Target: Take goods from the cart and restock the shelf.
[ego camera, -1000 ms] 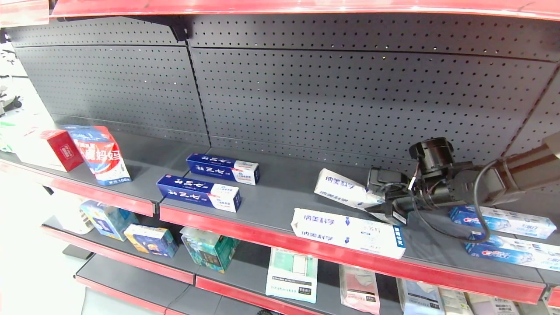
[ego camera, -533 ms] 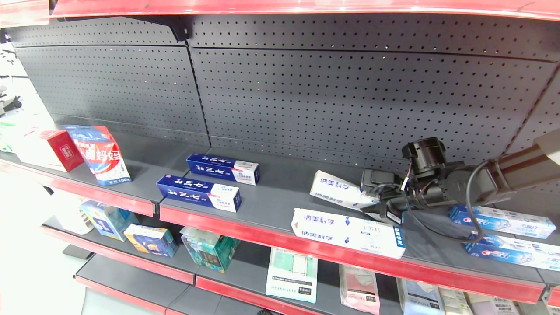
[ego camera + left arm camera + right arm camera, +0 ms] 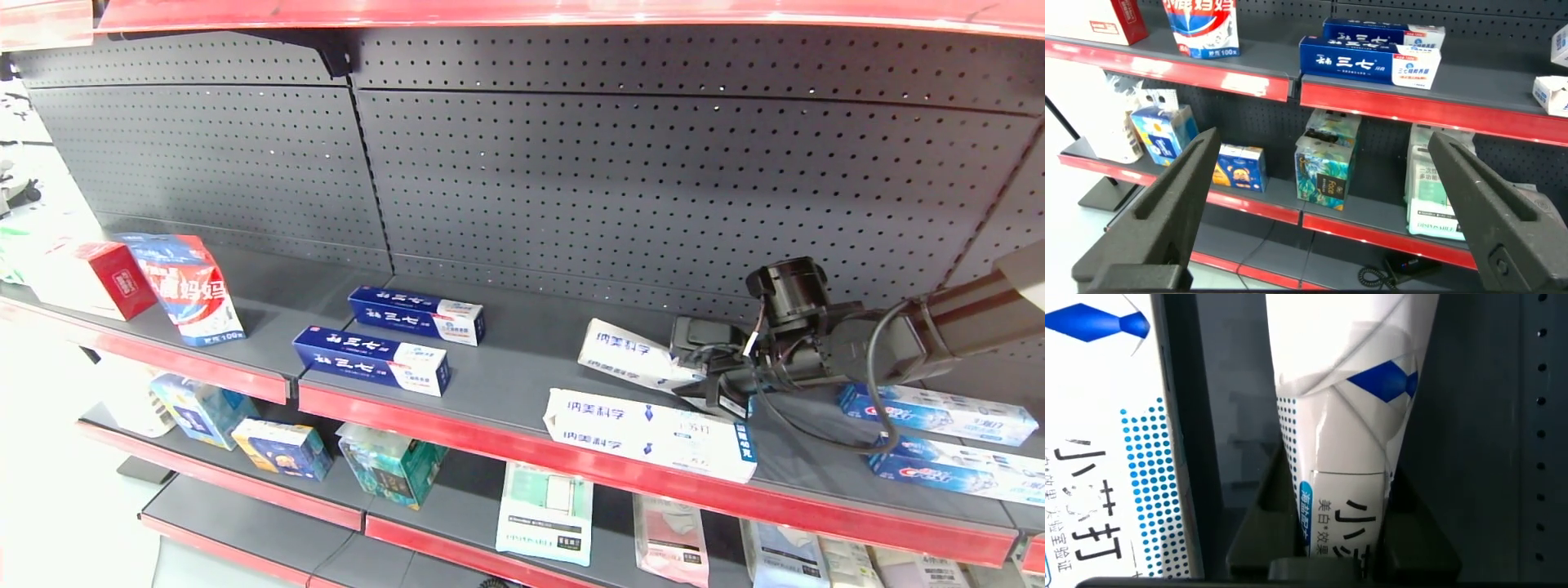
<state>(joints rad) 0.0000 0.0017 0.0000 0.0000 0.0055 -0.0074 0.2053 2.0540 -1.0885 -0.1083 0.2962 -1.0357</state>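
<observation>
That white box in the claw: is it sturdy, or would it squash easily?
Probably squashes: the white box looks creased where the right gripper pinches it. Flat sides, so it likely won't roll.

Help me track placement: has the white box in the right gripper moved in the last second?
Yes. The held white box and right gripper shifted slightly left, judged against the front white box, which stayed put.

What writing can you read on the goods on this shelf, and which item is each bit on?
"三七": dark blue boxes.
"100": foot of the pouch.
"小苏打": front white box.
"美白·效果": rear white box, gripped by the right end effector.
Light blue boxes and lower-shelf goods: too small to read.
</observation>
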